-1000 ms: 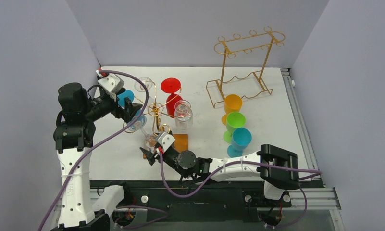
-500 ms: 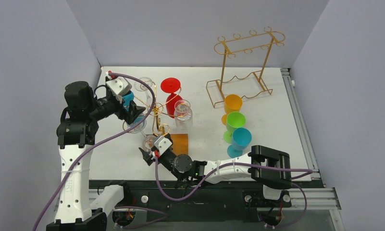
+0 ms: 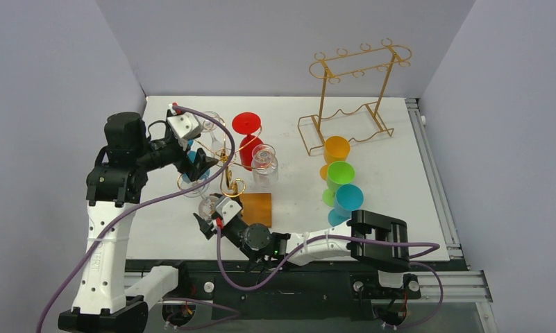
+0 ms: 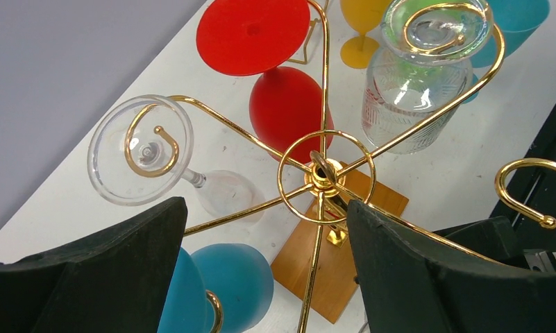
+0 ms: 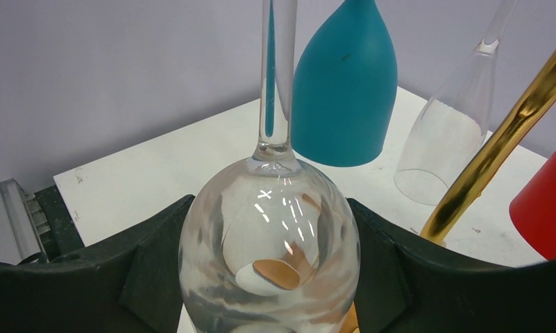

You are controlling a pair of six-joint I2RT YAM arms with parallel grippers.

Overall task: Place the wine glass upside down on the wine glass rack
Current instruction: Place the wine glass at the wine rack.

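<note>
The clear glass wine glass (image 5: 271, 267) is inverted, bowl down and stem up, at the near-left side of the gold wire tree-shaped wine glass rack (image 3: 225, 159), just beside its flat brown wooden base (image 3: 258, 206). The right gripper (image 5: 269, 205) clamps the bowl between its two black fingers (image 5: 150, 267), jaws set wide to span the bowl, one finger on each side. Judged step: transfer to the rack, with hanging not yet done. The free curled arm (image 4: 523, 189) on the near side of the rack carries nothing. The next move calls for raising the glass until its foot stands above that curl. The stem then goes sideways into the opening, clear of the neighbouring glasses, and release should wait until the foot bears on the wire. The right arm lies low, stretched leftward along the near table edge, with its fingers reaching past the rack base. The left gripper (image 4: 266, 208) hovers to the left of the rack hub, pointing towards it at a slant, jaws wide apart and holding nothing. Its arm stands upright to the left of the rack, forearm reaching in. The occupied arms of the rack carry a red wine glass (image 4: 289, 104), a clear patterned glass (image 4: 414, 97), a plain clear glass (image 4: 140, 149) and a teal wine glass (image 5: 344, 90). Well to the right of the rack stand an orange goblet (image 3: 336, 148), a green goblet (image 3: 341, 173), a teal goblet (image 3: 348, 200) and a taller rectangular gold wire frame (image 3: 351, 97).
</note>
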